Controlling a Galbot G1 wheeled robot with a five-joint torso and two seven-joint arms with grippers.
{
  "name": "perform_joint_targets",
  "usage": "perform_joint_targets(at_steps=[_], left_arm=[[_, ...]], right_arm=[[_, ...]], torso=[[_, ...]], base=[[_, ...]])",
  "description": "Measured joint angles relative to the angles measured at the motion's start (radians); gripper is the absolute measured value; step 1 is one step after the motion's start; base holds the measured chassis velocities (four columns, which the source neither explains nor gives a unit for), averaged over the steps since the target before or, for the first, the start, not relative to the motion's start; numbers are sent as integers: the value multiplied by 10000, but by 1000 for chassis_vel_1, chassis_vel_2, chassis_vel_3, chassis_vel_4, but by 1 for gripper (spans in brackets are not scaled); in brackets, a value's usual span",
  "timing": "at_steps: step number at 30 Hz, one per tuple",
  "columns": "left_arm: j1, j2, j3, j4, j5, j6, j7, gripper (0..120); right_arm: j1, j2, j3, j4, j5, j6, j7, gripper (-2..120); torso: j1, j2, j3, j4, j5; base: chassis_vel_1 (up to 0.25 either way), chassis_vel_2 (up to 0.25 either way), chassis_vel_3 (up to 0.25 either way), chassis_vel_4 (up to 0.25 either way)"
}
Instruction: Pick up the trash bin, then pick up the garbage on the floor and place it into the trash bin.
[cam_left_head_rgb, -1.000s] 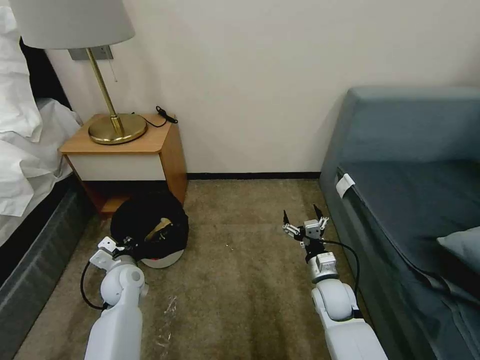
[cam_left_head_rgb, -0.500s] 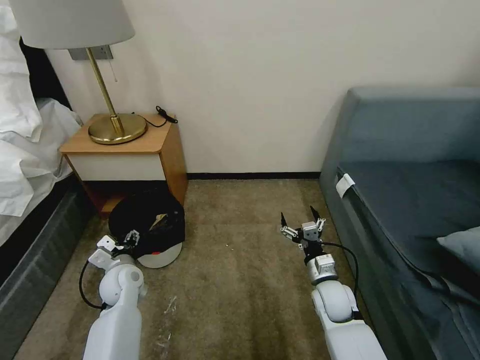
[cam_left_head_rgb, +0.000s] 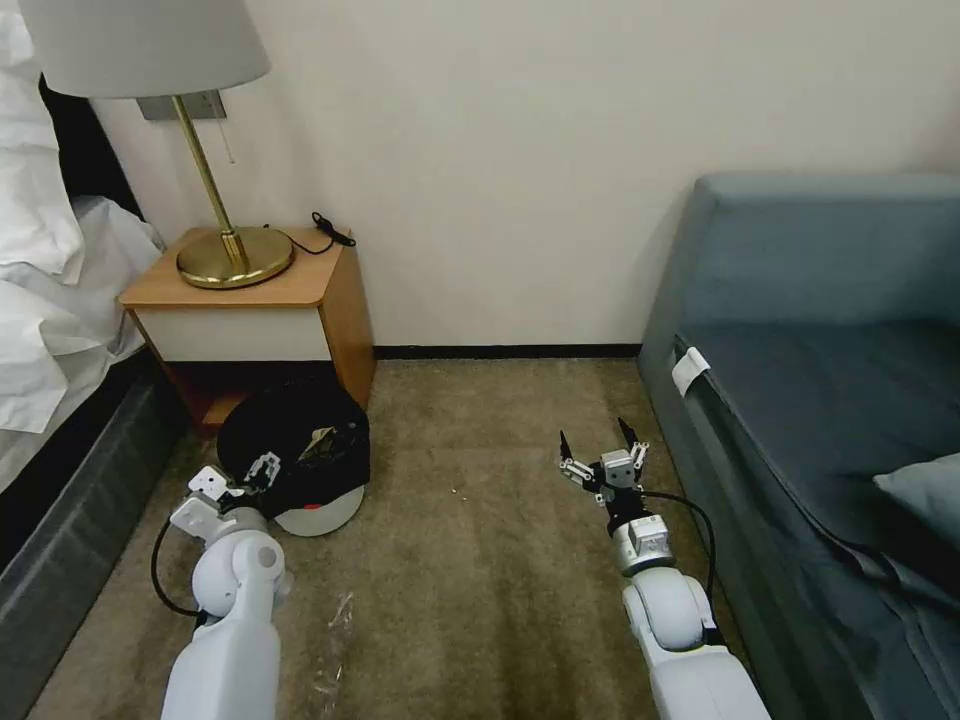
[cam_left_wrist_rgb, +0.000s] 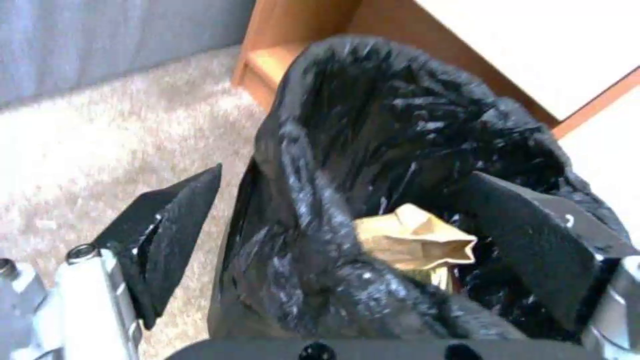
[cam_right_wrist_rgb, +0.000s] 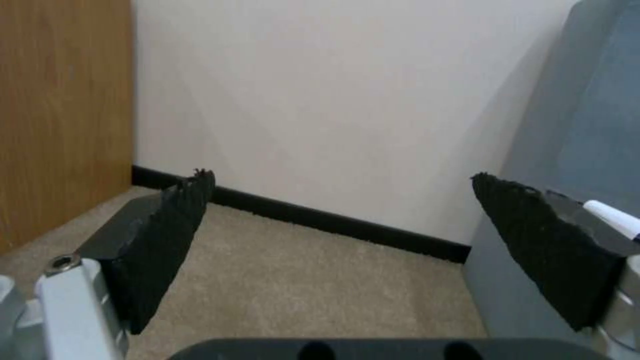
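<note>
Both grippers spread | left gripper (cam_left_wrist_rgb: 347, 235) straddles trash bin (cam_left_head_rgb: 312, 515) rim | right gripper (cam_left_head_rgb: 598, 455) over floor (cam_left_head_rgb: 480, 560)

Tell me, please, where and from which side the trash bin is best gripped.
Probably at the trash bin's near rim, from above on the robot's side: the thin upright wall under the black bag suits a pinch. The open left gripper straddles it there, one finger inside.

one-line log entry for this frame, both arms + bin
left gripper: open, fingers astride rim of trash bin | bin: on floor by nightstand, paper scrap inside | right gripper: open, idle above carpet
</note>
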Motion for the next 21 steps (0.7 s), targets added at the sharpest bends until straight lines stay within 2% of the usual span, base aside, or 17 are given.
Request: perform_joint_targets(at_steps=[8, 10, 11, 13, 14, 17, 18, 20, 21], left_arm=[[221, -10, 7, -455, 932, -164, 720, 99], [343, -22, -87, -547, 2141, -519, 1931, 99], [343, -22, -87, -547, 2141, -519, 1931, 99], [445, -22, -96, -657, 2676, -693, 3264, 99], [445, -22, -96, -657, 2676, -693, 3264, 99], [465, -52, -104, -665, 3474, -1075, 4795, 99], [465, -52, -104, -665, 3474, -1075, 4795, 99], [499, -103, -71, -727, 3782, -1219, 5336, 99], [558, -189, 45, -830, 4211, -1403, 5823, 99]], right_arm=[[-13, 3, -24, -50, 6, 55, -58, 99], [64, 37, -17, -50, 44, 125, -147, 99], [64, 37, -17, -50, 44, 125, -147, 99], [102, 98, -27, -77, 84, 185, -51, 100], [102, 98, -27, -77, 84, 185, -51, 100], [132, 142, -91, -92, 374, 225, 195, 100], [132, 142, -91, -92, 374, 225, 195, 100], [182, 165, -87, -89, 602, 331, 231, 100], [236, 185, -25, -18, 834, 354, 311, 100]], torso=[[0, 0, 0, -1, 1], [0, 0, 0, 1, 0], [0, 0, 0, 1, 0], [0, 0, 0, 1, 0], [0, 0, 0, 1, 0], [0, 0, 0, -1, 1], [0, 0, 0, -1, 1], [0, 0, 0, 0, 0], [0, 0, 0, 0, 0]], base=[[0, 0, 0, 0], [0, 0, 0, 0], [0, 0, 0, 0], [0, 0, 0, 0], [0, 0, 0, 0], [0, 0, 0, 0], [0, 0, 0, 0], [0, 0, 0, 0], [0, 0, 0, 0]])
